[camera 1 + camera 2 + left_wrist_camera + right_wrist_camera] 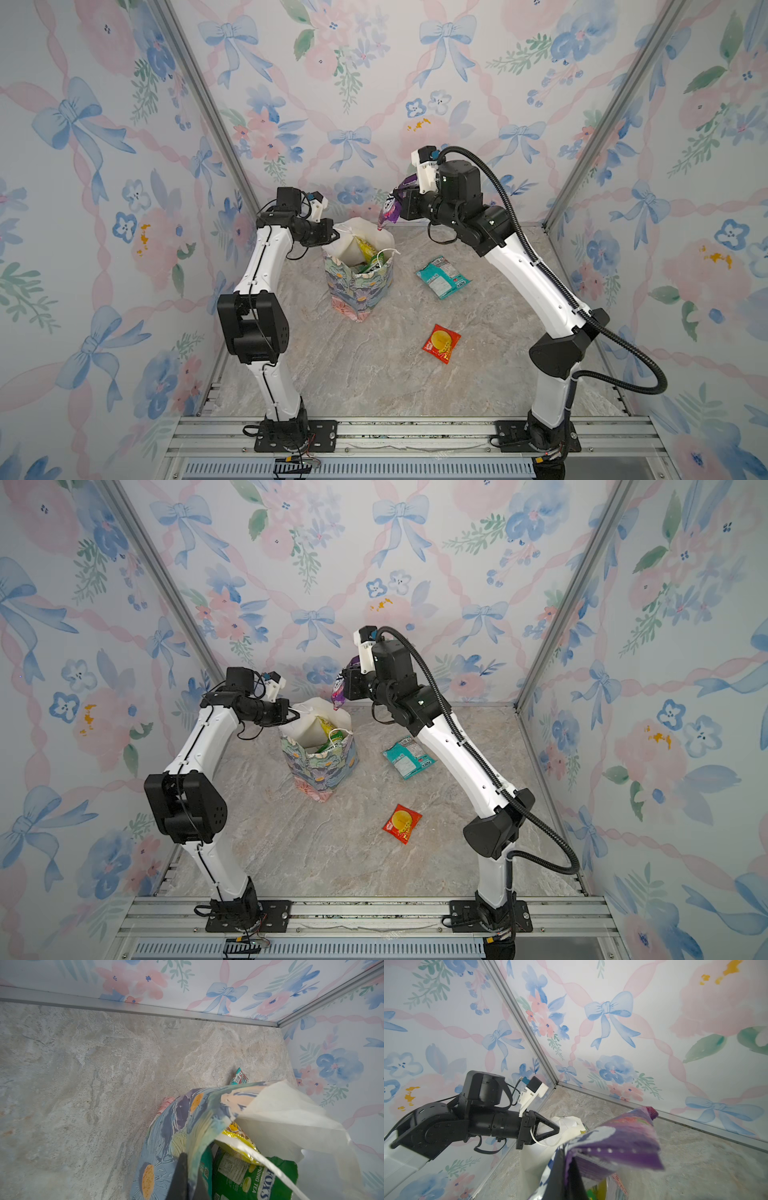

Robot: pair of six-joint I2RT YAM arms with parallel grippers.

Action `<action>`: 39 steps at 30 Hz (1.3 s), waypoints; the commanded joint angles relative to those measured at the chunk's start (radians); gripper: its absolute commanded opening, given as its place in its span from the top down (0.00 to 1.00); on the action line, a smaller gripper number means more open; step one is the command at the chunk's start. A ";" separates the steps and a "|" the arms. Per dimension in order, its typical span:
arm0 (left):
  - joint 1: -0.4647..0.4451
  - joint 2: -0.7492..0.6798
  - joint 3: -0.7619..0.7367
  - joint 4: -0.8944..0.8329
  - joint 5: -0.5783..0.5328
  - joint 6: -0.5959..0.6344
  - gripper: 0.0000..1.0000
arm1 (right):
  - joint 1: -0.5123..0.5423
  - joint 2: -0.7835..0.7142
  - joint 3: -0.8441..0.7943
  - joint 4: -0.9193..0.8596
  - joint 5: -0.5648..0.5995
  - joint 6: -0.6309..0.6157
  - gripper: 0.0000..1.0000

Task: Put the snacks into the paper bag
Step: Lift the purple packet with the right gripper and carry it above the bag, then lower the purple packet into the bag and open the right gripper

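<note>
**Purple Packet Suspended Over the Open Paper Bag**

**Paper bag.** The paper bag stands upright on the worktop, left of centre and towards the back in both top views. Its mouth is open and the white lining is visible.

**Left gripper.** The left gripper is closed on the left rim of the bag. In the left wrist view, one dark finger lies against the printed outer wall, pinching the paper.

**Right gripper.** The right gripper is clamped on the upper end of a purple packet. The packet hangs downwards, with its lower tip at the far right edge of the bag mouth. The views do not show whether the tip touches the rim.

**Contents of the bag.** A yellow packet and a green packet printed "FOX'S" are inside, standing on end.

**Snacks on the worktop.** A teal packet lies flat to the right of the bag, apart from it. A red packet lies flat nearer the front, well apart from both the bag and the teal packet.
</note>
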State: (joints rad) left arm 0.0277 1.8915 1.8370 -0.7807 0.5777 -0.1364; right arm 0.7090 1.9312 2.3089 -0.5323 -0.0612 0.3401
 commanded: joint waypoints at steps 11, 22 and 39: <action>-0.007 -0.003 -0.006 -0.036 0.013 -0.008 1.00 | 0.097 0.079 0.114 -0.067 -0.077 -0.013 1.00; -0.007 -0.003 -0.007 -0.035 0.011 -0.006 1.00 | 0.126 0.049 0.003 -0.056 -0.110 0.012 1.00; -0.007 -0.005 -0.006 -0.036 0.010 -0.007 1.00 | 0.130 0.157 0.007 -0.039 -0.163 0.074 1.00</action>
State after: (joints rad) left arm 0.0277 1.8915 1.8370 -0.7807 0.5781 -0.1364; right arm 0.8268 2.0552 2.2704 -0.6067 -0.1978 0.3931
